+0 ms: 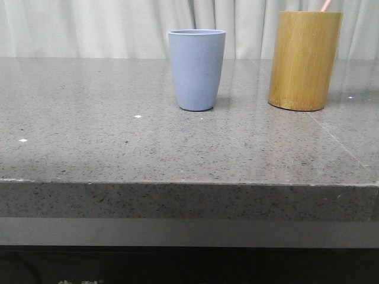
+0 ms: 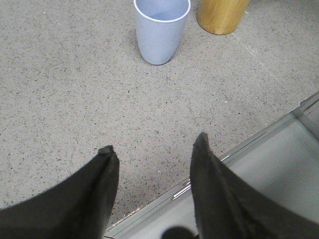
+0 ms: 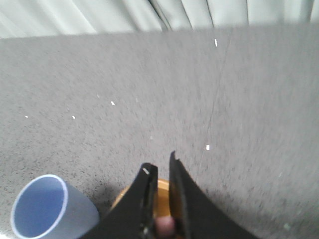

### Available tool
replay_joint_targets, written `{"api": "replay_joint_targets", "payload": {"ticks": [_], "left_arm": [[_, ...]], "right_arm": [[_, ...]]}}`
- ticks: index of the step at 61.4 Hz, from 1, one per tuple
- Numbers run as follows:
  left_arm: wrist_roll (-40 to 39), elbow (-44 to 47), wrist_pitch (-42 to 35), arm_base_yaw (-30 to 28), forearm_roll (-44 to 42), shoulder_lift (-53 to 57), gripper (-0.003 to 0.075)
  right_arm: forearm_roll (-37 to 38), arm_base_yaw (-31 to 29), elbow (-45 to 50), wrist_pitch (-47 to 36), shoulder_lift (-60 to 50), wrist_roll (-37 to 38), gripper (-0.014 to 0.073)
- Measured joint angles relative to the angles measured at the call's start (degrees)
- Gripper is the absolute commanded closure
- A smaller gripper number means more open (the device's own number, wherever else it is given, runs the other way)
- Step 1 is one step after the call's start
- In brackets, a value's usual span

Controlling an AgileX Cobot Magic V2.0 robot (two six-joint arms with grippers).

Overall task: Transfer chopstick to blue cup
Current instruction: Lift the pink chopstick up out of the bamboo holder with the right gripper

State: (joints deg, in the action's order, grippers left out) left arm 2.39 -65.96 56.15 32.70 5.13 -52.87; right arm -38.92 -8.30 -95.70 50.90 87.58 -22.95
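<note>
The right tool (image 3: 160, 172) was nearly shut above the bamboo cup (image 1: 304, 60), maybe pinching the half-hidden chopstick (image 1: 325, 5); the left tool (image 2: 154, 149) was wide open, holding nothing.

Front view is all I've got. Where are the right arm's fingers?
Observer: The right gripper sits over the open top of the yellow-brown bamboo cylinder, with its fingers nearly closed.
Operator: Holding anything?
Observer: Something pink is pinched between them, apparently the thin pale pink chopstick. It's blurred.
Operator: Left arm?
Observer: The left gripper is open with nothing between its fingers. It is above the grey speckled table near the front edge, and the matte grey-blue tumbler is ahead of it.
</note>
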Motion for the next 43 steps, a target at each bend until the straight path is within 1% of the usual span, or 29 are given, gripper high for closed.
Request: {"api": "replay_joint_targets", "payload": {"ticks": [12, 21, 31, 43], "left_arm": [[0.0, 0.0, 0.0, 0.0, 0.0, 0.0, 0.0387], [0.0, 0.0, 0.0, 0.0, 0.1, 0.0, 0.0387], [0.0, 0.0, 0.0, 0.0, 0.1, 0.0, 0.0387], [0.0, 0.0, 0.0, 0.0, 0.1, 0.0, 0.0387]], "right_arm": [[4.2, 0.9, -14.4, 9.1, -2.8, -0.2, 0.0652], [4.8, 3.6, -19.0, 11.4, -4.5, -0.3, 0.0652], [5.2, 10.3, -19.5, 11.5, -4.5, -0.3, 0.0652], [7.9, 21.3, -19.5, 8.9, -1.0, -0.4, 0.0652]]}}
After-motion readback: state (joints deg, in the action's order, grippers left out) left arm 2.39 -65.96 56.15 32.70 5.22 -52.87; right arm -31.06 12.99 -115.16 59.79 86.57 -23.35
